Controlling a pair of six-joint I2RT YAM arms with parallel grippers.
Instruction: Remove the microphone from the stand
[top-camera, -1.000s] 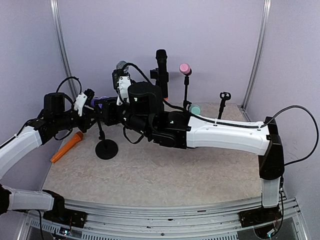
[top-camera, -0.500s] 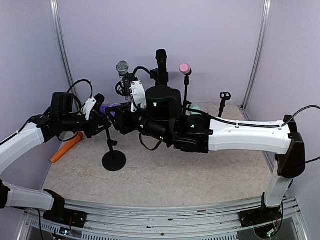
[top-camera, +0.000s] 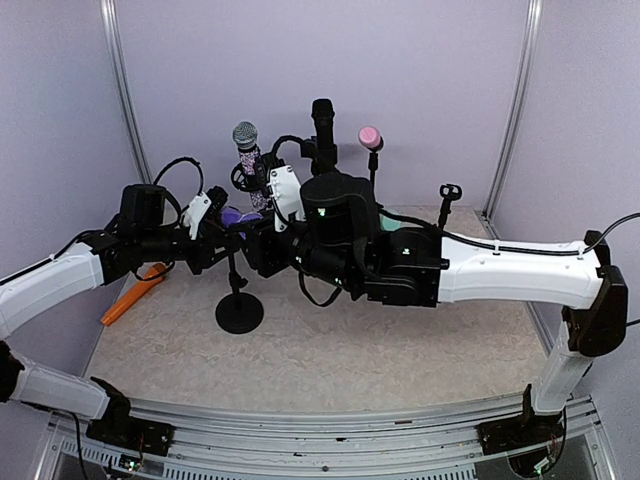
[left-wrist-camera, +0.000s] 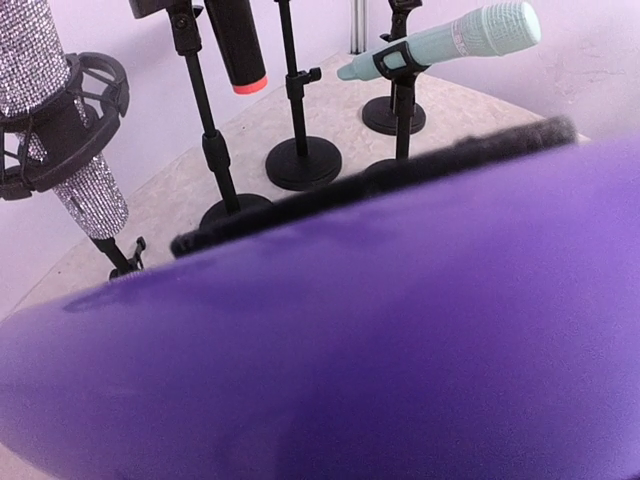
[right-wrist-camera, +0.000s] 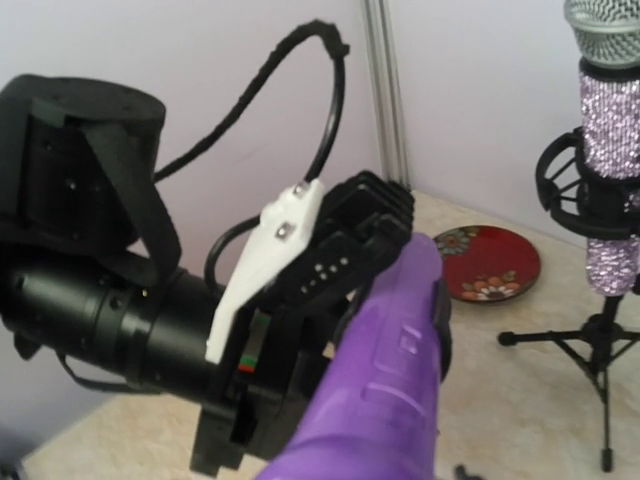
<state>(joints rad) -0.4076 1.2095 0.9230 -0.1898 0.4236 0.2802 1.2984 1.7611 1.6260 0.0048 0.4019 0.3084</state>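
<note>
The purple microphone (top-camera: 234, 216) sits at the top of a black stand with a round base (top-camera: 240, 313), left of centre. It fills the lower left wrist view (left-wrist-camera: 350, 350) and rises from the bottom of the right wrist view (right-wrist-camera: 385, 380). My left gripper (top-camera: 218, 228) is closed on the top of the stand, at the clip by the microphone's tail end, as the right wrist view (right-wrist-camera: 385, 250) shows. My right gripper (top-camera: 262, 240) grips the microphone's body from the right; its fingers are hidden.
Behind stand a sparkly microphone (top-camera: 247, 150) in a shock mount, a black microphone (top-camera: 323, 135), a pink microphone (top-camera: 370, 137), a teal microphone (left-wrist-camera: 450, 40) and an empty stand (top-camera: 449, 195). An orange microphone (top-camera: 135, 293) lies at the left. A red plate (right-wrist-camera: 490, 265) lies near the back.
Both arms have moved right with the purple microphone, and the stand's base has slid right and nearer along the table.
</note>
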